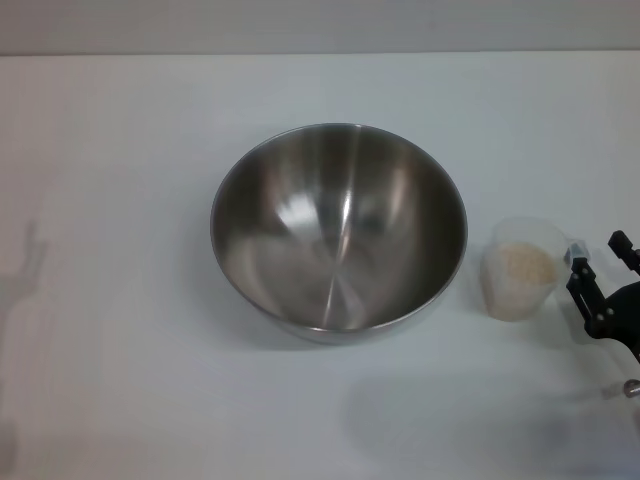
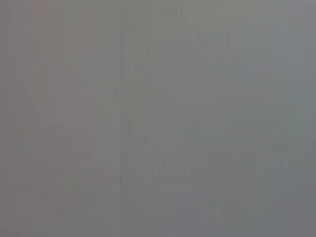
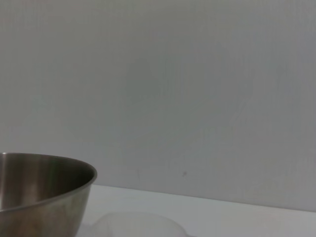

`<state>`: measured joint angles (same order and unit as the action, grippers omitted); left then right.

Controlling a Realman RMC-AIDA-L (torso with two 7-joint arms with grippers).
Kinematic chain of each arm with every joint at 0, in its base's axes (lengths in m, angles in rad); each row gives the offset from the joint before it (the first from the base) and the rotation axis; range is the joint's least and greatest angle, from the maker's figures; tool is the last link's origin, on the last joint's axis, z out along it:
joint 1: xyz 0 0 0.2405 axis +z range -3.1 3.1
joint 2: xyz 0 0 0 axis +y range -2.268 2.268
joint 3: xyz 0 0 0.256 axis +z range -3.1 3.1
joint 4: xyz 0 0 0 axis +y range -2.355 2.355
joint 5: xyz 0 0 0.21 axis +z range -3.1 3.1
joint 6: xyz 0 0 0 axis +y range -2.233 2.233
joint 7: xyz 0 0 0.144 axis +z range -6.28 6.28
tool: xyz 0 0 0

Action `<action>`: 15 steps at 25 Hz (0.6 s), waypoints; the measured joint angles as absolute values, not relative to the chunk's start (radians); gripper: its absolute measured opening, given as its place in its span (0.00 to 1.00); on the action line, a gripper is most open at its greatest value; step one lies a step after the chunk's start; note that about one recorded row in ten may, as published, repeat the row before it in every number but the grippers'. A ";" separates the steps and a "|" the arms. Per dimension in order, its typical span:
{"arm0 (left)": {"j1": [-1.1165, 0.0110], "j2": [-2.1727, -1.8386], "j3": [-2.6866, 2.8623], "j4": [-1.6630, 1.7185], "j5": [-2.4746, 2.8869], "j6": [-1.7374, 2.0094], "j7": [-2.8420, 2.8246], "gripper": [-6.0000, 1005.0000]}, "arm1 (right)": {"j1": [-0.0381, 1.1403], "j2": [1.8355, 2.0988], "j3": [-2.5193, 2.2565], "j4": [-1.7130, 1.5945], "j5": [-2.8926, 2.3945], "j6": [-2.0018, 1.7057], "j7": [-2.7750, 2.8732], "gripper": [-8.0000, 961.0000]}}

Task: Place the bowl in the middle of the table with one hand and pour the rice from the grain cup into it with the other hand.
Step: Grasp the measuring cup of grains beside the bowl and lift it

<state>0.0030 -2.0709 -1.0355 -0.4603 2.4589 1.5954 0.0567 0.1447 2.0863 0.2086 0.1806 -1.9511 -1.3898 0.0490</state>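
Observation:
The steel bowl [image 1: 338, 228] stands upright and empty near the middle of the white table [image 1: 120, 380]. Just to its right is the clear grain cup [image 1: 522, 268], upright, with pale rice [image 1: 524, 266] inside and its handle turned to the right. My right gripper [image 1: 598, 264] is at the table's right edge, right beside that handle, its black fingers apart and holding nothing. The right wrist view catches the bowl's side [image 3: 44, 197] and the cup's rim [image 3: 133, 223] low in the picture. My left gripper is out of sight; the left wrist view is plain grey.
A grey wall [image 1: 320, 25] runs behind the table's far edge. A faint arm shadow [image 1: 22, 270] lies on the table at the far left.

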 joint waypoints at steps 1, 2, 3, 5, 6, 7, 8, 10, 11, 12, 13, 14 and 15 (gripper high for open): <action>0.003 -2.071 -1.035 -0.460 2.459 1.595 0.057 0.79 | 0.145 2.086 0.209 0.181 -1.951 -1.390 0.049 0.64; 0.003 -2.071 -1.035 -0.459 2.459 1.595 0.057 0.79 | 0.146 2.086 0.209 0.181 -1.951 -1.390 0.049 0.62; 0.003 -2.071 -1.035 -0.458 2.459 1.595 0.057 0.79 | 0.146 2.086 0.209 0.181 -1.951 -1.390 0.049 0.60; 0.003 -2.071 -1.035 -0.458 2.459 1.595 0.057 0.79 | 0.146 2.086 0.209 0.181 -1.951 -1.390 0.049 0.55; 0.003 -2.071 -1.035 -0.456 2.459 1.595 0.057 0.79 | 0.146 2.086 0.209 0.181 -1.951 -1.390 0.049 0.53; 0.003 -2.071 -1.035 -0.456 2.459 1.595 0.057 0.79 | 0.147 2.086 0.209 0.181 -1.951 -1.390 0.049 0.51; 0.003 -2.071 -1.035 -0.456 2.459 1.595 0.057 0.79 | 0.147 2.086 0.209 0.181 -1.951 -1.390 0.049 0.48; 0.003 -2.071 -1.035 -0.456 2.459 1.595 0.057 0.79 | 0.148 2.086 0.209 0.181 -1.951 -1.390 0.048 0.42; 0.003 -2.071 -1.035 -0.455 2.459 1.595 0.057 0.79 | 0.148 2.086 0.209 0.181 -1.951 -1.390 0.048 0.38; 0.003 -2.071 -1.035 -0.455 2.459 1.595 0.057 0.79 | 0.150 2.086 0.209 0.180 -1.951 -1.390 0.048 0.35; 0.003 -2.071 -1.035 -0.455 2.459 1.595 0.057 0.79 | 0.150 2.086 0.209 0.180 -1.951 -1.390 0.048 0.31; 0.003 -2.071 -1.035 -0.454 2.459 1.595 0.057 0.79 | 0.151 2.087 0.209 0.180 -1.951 -1.390 0.048 0.27; 0.003 -2.071 -1.035 -0.453 2.459 1.595 0.057 0.79 | 0.152 2.087 0.209 0.180 -1.951 -1.391 0.048 0.24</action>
<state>0.0034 -2.0708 -1.0355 -0.4534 2.4589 1.5953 0.0567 0.1521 2.0868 0.2090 0.1795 -1.9512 -1.3913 0.0476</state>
